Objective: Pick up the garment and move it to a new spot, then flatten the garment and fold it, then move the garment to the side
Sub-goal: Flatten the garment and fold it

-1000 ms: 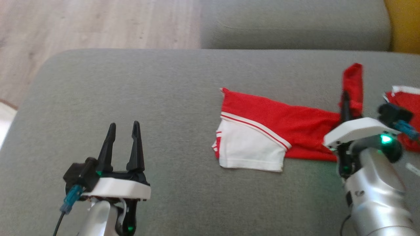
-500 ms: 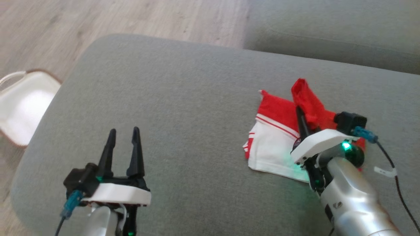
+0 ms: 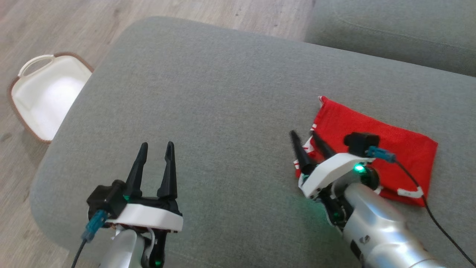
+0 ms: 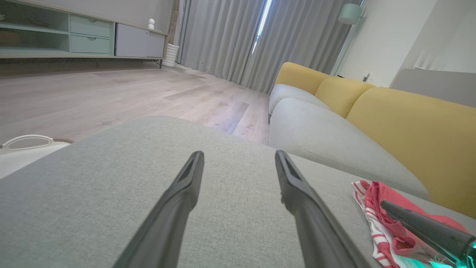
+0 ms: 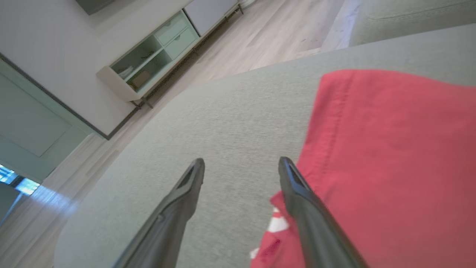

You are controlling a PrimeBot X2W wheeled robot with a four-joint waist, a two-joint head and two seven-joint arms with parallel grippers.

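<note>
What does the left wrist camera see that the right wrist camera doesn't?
Left wrist view's extras: a yellow sofa back, grey curtains, a white basket and the open left tool. Right wrist view's extras: a pale green wall panel. Shared: the red garment, the open right tool at its edge, the grey cushion, the wooden floor and the cabinet.

Folded red garment (image 3: pixel 394 147), right hand (image 3: pixel 304 134) spread alongside
</note>
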